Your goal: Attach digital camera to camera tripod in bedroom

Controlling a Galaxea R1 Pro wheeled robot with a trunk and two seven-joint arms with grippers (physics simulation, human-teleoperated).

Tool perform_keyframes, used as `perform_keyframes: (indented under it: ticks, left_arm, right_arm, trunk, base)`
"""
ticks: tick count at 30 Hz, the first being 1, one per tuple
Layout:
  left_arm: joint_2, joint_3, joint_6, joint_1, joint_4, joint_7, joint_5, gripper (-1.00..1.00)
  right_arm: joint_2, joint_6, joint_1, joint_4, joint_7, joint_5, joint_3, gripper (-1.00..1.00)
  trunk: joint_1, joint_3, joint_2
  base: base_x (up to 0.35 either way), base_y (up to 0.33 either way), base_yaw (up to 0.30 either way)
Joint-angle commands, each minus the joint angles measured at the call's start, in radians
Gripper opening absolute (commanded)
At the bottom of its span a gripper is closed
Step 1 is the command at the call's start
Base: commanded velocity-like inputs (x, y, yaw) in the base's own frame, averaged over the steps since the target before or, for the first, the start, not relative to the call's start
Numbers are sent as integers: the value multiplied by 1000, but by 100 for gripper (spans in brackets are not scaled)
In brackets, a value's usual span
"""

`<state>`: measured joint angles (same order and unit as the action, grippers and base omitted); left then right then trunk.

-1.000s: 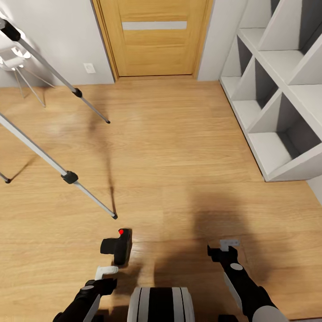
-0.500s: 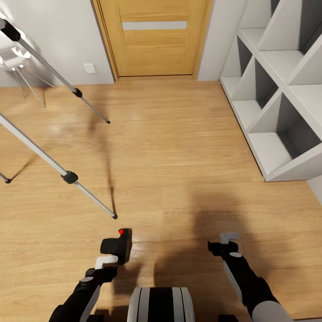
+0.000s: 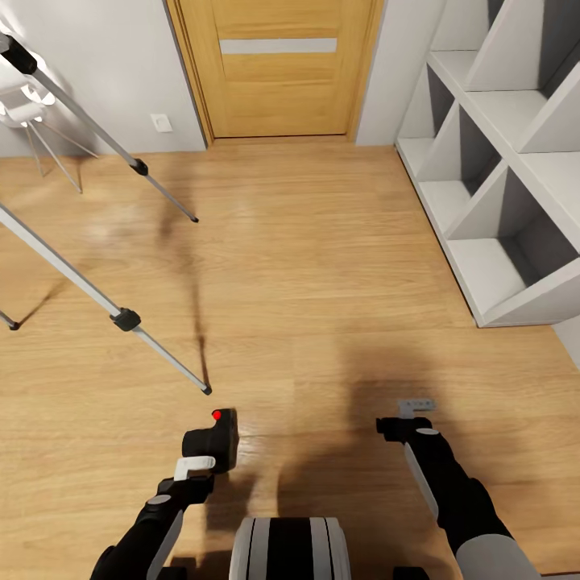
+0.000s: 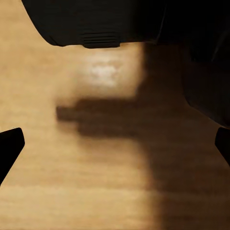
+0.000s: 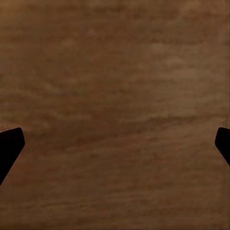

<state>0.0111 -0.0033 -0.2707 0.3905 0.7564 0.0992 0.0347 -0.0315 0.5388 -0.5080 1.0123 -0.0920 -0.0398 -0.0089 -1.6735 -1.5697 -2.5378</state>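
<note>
The digital camera (image 3: 213, 439) lies on the wood floor just in front of me, black, with its red dot (image 3: 216, 415) facing up. My left gripper (image 3: 194, 466) hovers right behind it, black fingers apart. In the left wrist view the camera (image 4: 96, 21) is a dark mass beyond my open left gripper (image 4: 115, 148), with nothing between the fingertips (image 4: 9, 143). My right gripper (image 3: 416, 406) hangs open over bare floor to the camera's right, its fingertips (image 5: 9, 143) spread wide. Two silver legs of the camera tripod (image 3: 126, 320) slant in from the left; its head is out of view.
An oak door (image 3: 278, 68) stands shut in the far wall. White cube shelves (image 3: 499, 161) line the right side. A small white spiky lamp (image 3: 24, 105) stands at the far left behind the tripod legs. My trunk (image 3: 290, 548) is at the bottom edge.
My left gripper has moved forward, close up behind the camera. My right gripper has also advanced a little over the floor. The tripod and the view have not shifted.
</note>
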Motion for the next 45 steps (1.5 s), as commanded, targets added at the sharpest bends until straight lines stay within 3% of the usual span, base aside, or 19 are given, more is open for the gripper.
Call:
perform_keyframes:
  ticks: [1,18,45]
  left_arm:
    - [0,-1,-5,0,2,4,3,100]
    - [0,-3,-7,0,-12,5,0,100]
    - [0,-3,-7,0,2,5,1,100]
  right_arm:
    - [0,6,0,2,-1,-4,0,100]
    - [1,6,0,2,-6,-3,0,100]
    - [1,6,0,0,-9,-2,0,100]
  trunk:
    - [0,-1,0]
    - [0,-1,0]
    - [-12,-105,-7]
  base:
    - [0,0,0]
    - [0,0,0]
    - [0,0,0]
